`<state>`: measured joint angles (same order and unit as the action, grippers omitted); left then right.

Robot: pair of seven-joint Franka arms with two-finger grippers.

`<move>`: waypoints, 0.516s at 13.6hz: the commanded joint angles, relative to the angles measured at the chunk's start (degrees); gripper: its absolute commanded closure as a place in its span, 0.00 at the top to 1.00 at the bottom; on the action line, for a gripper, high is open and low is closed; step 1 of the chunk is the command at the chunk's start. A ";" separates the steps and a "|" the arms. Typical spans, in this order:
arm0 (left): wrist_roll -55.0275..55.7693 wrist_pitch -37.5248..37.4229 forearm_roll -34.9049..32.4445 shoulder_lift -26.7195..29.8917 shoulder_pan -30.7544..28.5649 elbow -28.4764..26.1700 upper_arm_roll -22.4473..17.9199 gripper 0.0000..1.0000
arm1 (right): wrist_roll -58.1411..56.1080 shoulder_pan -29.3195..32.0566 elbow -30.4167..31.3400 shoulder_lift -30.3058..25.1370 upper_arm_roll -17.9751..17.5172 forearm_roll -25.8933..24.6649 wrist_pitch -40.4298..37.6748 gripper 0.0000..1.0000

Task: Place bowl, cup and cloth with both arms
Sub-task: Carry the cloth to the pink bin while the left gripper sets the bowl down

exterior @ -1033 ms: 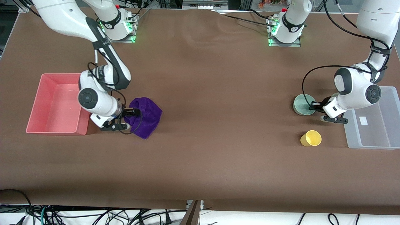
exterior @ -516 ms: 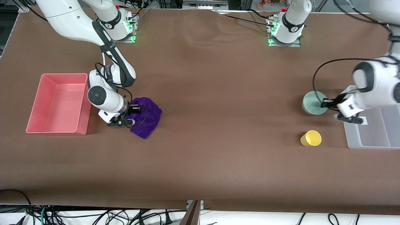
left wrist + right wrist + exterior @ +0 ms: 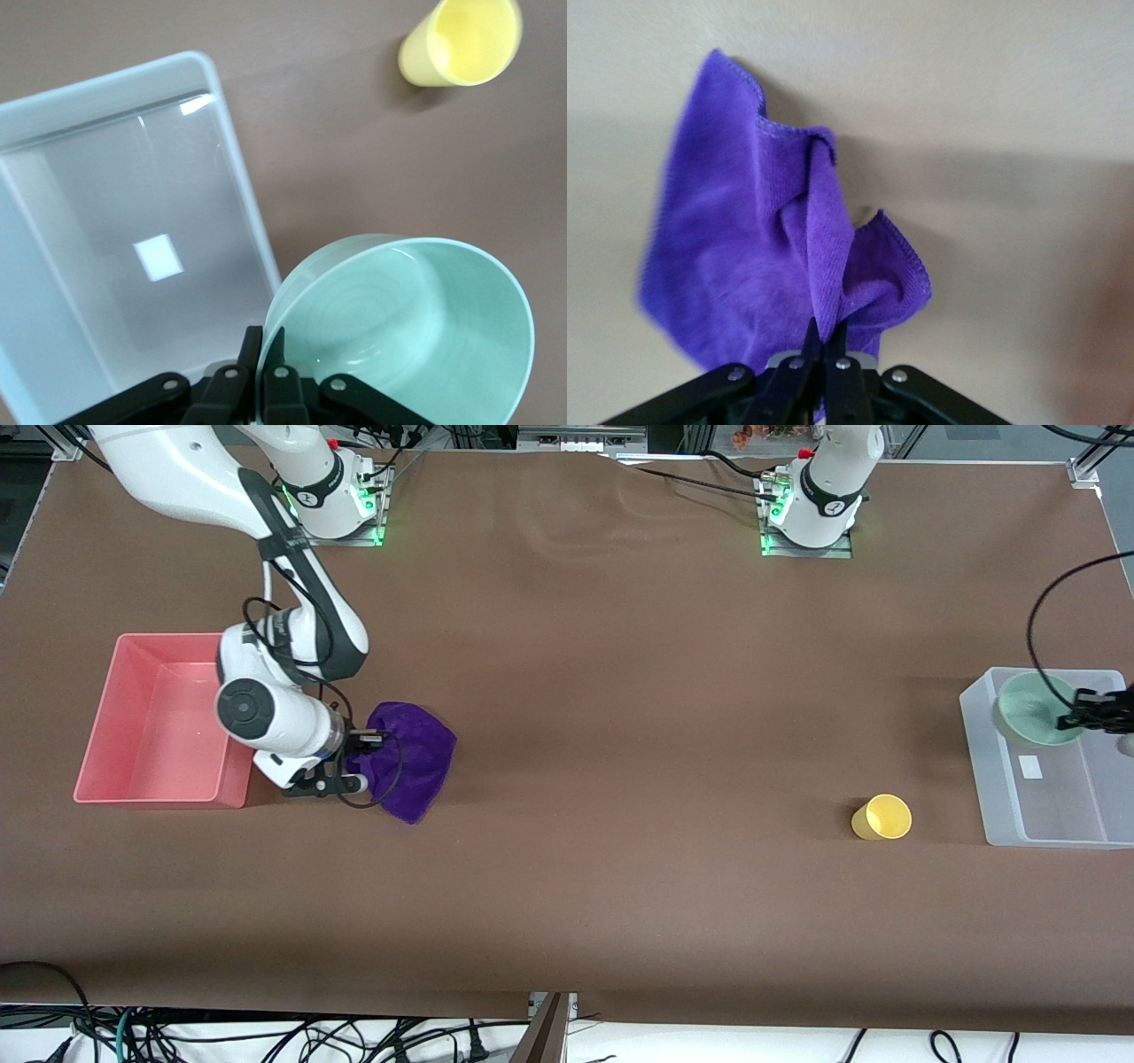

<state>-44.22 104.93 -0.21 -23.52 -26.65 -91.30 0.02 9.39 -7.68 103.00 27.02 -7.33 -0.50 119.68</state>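
My left gripper (image 3: 1083,710) is shut on the rim of the pale mint-green bowl (image 3: 1032,708) and holds it in the air over the clear bin (image 3: 983,762). In the left wrist view the bowl (image 3: 416,328) hangs from my left gripper (image 3: 266,341) beside the bin's rim (image 3: 239,177). The yellow cup (image 3: 882,817) stands on the table beside the bin; it also shows in the left wrist view (image 3: 461,40). My right gripper (image 3: 372,737) is shut on a fold of the purple cloth (image 3: 409,760) beside the pink bin. In the right wrist view the cloth (image 3: 762,248) hangs from my right gripper (image 3: 826,329).
A pink bin (image 3: 115,717) stands at the right arm's end of the table. The clear bin stands at the left arm's end. The brown table (image 3: 620,691) lies mostly bare between them.
My left gripper has carried the bowl from the table beside the clear bin to over that bin. My right gripper has closed on the cloth.
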 commanded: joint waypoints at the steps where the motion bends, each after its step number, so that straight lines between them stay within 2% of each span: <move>1: -7.79 2.10 -0.84 -11.08 -5.14 9.72 0.42 0.00 | -4.10 1.00 -7.35 -0.83 0.56 -0.02 -9.95 0.00; 5: -11.15 14.84 -1.19 -18.39 -9.55 9.57 0.51 0.00 | -14.98 1.44 -21.15 -1.44 5.91 0.24 -30.25 0.00; 7: -11.42 16.01 -0.67 -19.98 -10.00 9.48 0.51 0.00 | -21.83 1.53 -25.21 -2.50 9.95 -0.20 -37.38 0.00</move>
<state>-54.80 121.29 -0.27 -41.86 -36.46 -84.36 -0.06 -6.46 -6.66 82.28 24.63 -0.04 -0.59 88.56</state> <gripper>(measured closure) 0.965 0.974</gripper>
